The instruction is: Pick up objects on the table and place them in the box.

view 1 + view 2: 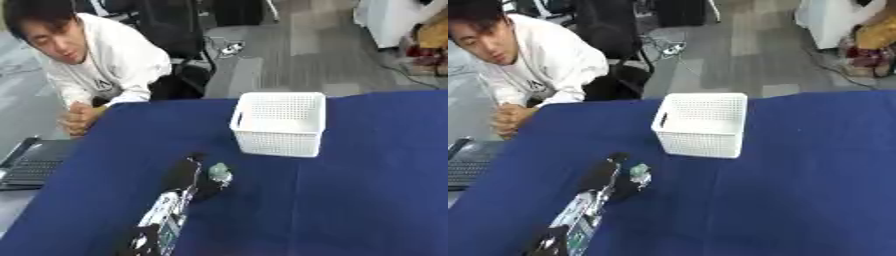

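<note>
My left hand (pixel 188 176) reaches up from the lower left over the blue table (pixel 367 200). Its fingers are curled around a small pale green and white object (pixel 220 173), which shows at the hand's right side. The white perforated box (pixel 280 122) stands open-topped at the table's middle back, up and to the right of the hand. What lies inside the box I cannot make out. My right hand shows in neither view.
A laptop (pixel 31 165) lies off the table's left edge. A person leans on the table's far left corner, hands clasped, touching nothing of the task. The blue cloth stretches wide to the right of the box.
</note>
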{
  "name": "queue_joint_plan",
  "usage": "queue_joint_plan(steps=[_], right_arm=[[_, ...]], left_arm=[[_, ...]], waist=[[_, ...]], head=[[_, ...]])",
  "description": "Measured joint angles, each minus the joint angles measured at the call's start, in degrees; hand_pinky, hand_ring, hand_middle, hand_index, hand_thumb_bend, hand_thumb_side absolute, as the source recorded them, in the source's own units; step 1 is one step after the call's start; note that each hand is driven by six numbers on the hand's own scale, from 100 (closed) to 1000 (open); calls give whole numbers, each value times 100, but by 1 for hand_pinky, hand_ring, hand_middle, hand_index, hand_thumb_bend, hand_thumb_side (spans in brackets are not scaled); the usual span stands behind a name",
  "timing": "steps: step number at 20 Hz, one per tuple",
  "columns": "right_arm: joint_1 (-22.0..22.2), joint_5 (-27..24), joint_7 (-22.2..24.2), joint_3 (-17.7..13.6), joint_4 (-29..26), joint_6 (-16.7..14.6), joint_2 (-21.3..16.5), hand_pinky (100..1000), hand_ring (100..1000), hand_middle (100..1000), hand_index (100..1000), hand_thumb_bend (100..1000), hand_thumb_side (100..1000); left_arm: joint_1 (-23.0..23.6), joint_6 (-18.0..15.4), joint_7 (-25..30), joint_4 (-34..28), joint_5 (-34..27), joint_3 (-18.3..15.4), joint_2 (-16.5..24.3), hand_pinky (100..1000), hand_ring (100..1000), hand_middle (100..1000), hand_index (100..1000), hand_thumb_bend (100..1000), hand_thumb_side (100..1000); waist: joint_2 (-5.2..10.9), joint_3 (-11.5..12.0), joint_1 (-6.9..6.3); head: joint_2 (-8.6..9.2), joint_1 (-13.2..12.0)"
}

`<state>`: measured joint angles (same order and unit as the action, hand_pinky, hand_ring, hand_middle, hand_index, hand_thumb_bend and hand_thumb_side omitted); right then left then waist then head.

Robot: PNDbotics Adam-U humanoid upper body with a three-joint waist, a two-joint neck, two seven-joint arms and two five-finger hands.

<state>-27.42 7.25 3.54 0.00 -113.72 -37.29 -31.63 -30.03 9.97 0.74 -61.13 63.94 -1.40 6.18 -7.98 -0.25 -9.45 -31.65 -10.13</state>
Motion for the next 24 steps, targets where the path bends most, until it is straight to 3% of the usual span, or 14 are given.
queue_joint_plan(steps=[12,17,24], right_arm=[[-25,0,0,0,0,0,2,100,269,314,576,100,1000],[-25,0,0,0,0,0,3,100,269,314,576,100,1000],[-25,0,0,0,0,0,3,100,268,314,576,100,1000]], left_arm=[[-49,-70,176,29,-244,-21,21,430,619,878,931,483,982],[-51,-66,260,30,-281,-20,32,416,605,872,925,521,888],[-103,-33,597,30,7,-14,50,464,621,863,904,588,855]], waist=[[12,-1,0],[17,-1,0],[30,-1,0]], head=[[0,-24],[0,-30],[-2,-47]])
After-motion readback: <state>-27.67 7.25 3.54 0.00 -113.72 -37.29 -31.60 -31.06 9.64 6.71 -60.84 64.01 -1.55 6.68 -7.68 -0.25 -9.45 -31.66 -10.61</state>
